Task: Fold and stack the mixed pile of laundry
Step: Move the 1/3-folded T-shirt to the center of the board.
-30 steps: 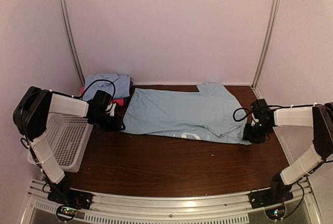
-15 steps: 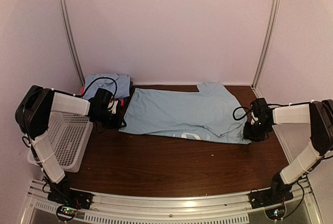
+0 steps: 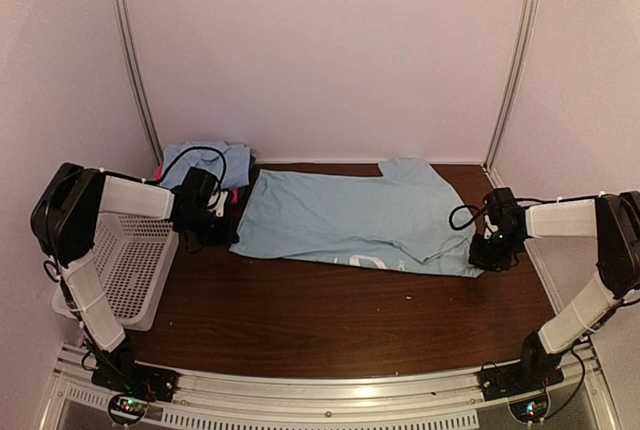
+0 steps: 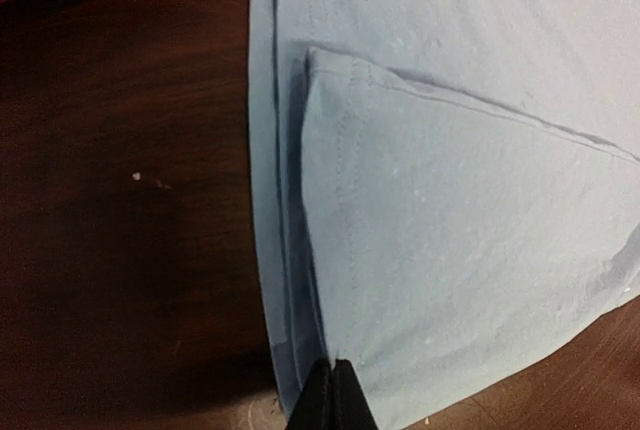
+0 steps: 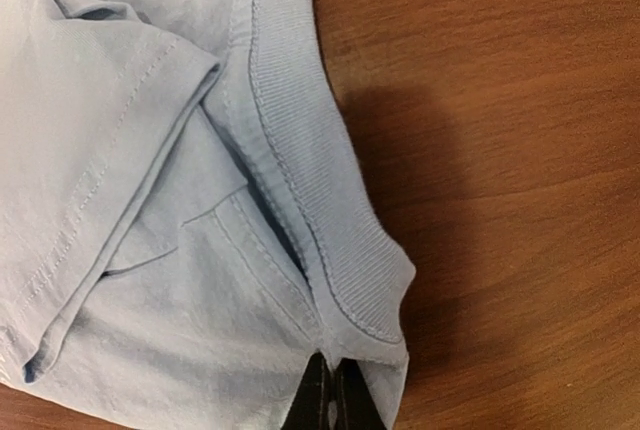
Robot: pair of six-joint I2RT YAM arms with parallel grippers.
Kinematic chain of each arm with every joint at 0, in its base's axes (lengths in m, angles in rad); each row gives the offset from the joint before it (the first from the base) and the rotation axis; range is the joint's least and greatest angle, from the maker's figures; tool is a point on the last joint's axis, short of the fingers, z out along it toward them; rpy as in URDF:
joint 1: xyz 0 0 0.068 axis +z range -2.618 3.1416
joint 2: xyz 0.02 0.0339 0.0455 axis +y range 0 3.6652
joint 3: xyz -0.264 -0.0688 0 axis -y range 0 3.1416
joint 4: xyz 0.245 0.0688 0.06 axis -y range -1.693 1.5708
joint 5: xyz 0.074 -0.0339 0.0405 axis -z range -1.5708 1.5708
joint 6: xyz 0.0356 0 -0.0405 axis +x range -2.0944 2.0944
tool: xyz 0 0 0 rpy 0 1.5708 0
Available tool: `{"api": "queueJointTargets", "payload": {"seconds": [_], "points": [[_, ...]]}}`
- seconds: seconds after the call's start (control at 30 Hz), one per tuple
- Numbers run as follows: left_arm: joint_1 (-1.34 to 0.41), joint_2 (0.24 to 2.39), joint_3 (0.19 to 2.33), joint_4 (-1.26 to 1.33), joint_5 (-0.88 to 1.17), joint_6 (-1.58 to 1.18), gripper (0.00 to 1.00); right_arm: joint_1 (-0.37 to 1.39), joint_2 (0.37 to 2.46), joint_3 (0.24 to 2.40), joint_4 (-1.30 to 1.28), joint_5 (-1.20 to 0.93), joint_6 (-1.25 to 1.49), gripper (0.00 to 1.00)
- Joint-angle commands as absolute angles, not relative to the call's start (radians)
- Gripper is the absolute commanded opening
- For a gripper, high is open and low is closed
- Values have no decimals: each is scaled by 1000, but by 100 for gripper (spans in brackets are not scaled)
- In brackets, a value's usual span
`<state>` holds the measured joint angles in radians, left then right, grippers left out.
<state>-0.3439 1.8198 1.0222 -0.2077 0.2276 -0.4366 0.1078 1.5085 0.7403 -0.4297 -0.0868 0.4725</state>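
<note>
Saw large light blue cloth shirt (image 3: 350, 220) spread flat on far half of dark brown wooden desk (image 3: 330, 320), long axis running from left edge toward right edge. Found left two-finger gripper (image 3: 215, 216) at shirt's left end, jaws pressed together on the stitched hem corner, per left wrist view. Found right two-finger gripper (image 3: 490, 250) at the opposite end, near right edge, pinched tight onto the ribbed collar. So one arm per end, neither nearer overall. Judged next move as a joint release, both ends let go together. Noted folded light blue garments (image 3: 205, 162) in far left corner, magenta cloth (image 3: 232, 195) peeking from under them, just beside left gripper. Noted white perforated plastic basket (image 3: 125, 260) at left edge, close under left arm. Possibly tight for a swing there; clearance hard to tell from above.
</note>
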Motion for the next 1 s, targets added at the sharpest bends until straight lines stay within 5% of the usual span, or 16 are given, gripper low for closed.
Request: {"api": "queueJointTargets", "payload": {"seconds": [0.0,0.53,0.7,0.83,0.97], "points": [[-340,1704,989,-267,153,-455,0,85,1426,743,-517,-10,482,0],[-341,1642,898,-391,128,-447,0,78,1320,626,-621,-121,593,0],[-341,1577,902,-355,148,-423,25,77,1240,639,-610,-180,577,19],[-341,1566,976,-338,138,-412,36,78,1168,683,-561,-206,552,51],[-341,1671,1065,-319,189,-409,34,77,1218,725,-528,-260,517,46]]}}
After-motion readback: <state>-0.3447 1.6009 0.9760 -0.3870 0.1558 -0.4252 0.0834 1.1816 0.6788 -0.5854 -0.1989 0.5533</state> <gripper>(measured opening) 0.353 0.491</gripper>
